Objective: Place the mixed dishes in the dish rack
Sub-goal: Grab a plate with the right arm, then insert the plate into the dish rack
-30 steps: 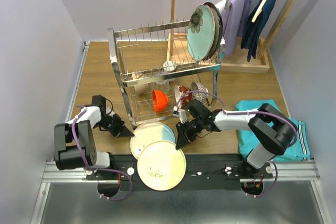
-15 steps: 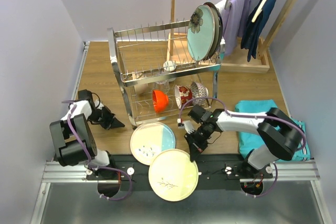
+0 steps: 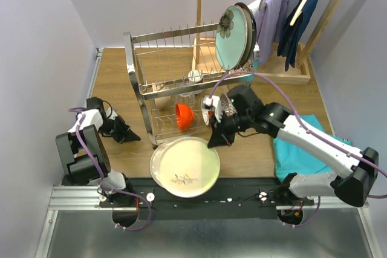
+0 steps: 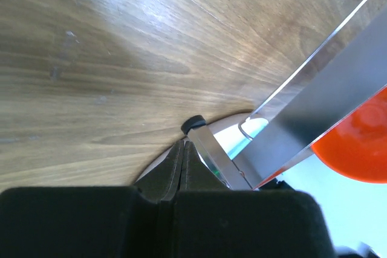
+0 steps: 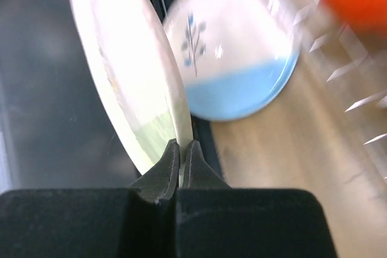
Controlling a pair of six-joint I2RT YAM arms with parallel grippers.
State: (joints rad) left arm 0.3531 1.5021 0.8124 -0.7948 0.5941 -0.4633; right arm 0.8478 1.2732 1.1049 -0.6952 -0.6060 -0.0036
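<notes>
Your right gripper [image 3: 216,139], jaws clamped on the rim of the large round pale green plate [image 3: 185,167], holds it on the near side of the two-tier chrome wire dish rack [image 3: 175,89], while your left gripper [image 3: 130,136] is closed on nothing at its left foot.

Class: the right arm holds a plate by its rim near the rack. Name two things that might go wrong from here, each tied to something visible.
1. The right gripper pinches only the rim of the pale green plate; it might slip and fall onto the light blue plate below.
2. On the way to the upper tier of the dish rack, it may knock the standing plates already there.
</notes>
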